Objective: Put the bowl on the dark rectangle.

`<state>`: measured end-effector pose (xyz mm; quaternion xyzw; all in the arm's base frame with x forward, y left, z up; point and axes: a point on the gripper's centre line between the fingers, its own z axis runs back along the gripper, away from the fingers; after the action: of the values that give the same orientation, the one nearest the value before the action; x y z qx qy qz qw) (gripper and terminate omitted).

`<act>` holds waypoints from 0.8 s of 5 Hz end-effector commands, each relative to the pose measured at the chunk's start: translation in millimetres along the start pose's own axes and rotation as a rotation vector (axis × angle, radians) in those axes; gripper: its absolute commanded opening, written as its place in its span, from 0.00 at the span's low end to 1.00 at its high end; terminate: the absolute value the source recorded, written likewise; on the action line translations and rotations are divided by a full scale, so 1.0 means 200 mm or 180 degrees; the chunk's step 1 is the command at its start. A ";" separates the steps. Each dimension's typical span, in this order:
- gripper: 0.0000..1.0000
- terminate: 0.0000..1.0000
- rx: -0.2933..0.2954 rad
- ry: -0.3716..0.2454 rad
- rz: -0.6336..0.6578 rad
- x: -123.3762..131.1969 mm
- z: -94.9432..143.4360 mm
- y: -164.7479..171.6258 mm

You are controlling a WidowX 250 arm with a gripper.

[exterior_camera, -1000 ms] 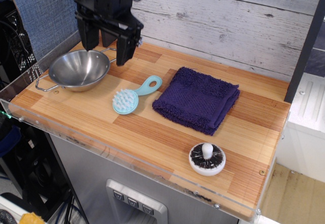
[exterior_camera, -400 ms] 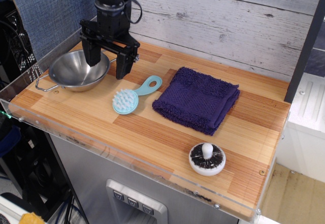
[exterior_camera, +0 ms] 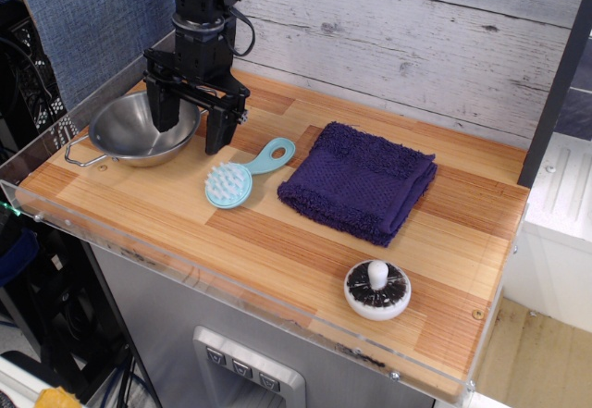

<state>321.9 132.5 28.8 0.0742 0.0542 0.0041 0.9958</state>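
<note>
The shiny steel bowl [exterior_camera: 129,132] with wire loop handles sits at the left end of the wooden table. My black gripper [exterior_camera: 192,129] is open and lowered over the bowl's right rim, with one finger inside the bowl and the other outside it on the right. The dark purple terry-cloth towel [exterior_camera: 359,182] lies flat near the middle of the table, well to the right of the bowl and gripper.
A light blue brush [exterior_camera: 239,177] lies between the bowl and the towel. A small white-and-black knobbed object [exterior_camera: 377,290] stands near the front right. A clear acrylic lip [exterior_camera: 185,269] edges the table's front. A dark upright post [exterior_camera: 555,84] stands at the right.
My gripper has descended from above the bowl's back right down onto its right rim, shifting slightly left, with its fingers straddling the rim. The bowl has not moved.
</note>
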 end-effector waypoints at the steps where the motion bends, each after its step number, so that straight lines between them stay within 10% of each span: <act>1: 0.00 0.00 0.0073 0.0027 0.0053 0.01 0.02 0.05; 4: 0.00 0.00 -0.0077 -0.0128 0.0281 -0.07 0.21 0.07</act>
<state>308.8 131.9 53.4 0.0486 0.0593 0.0449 0.9960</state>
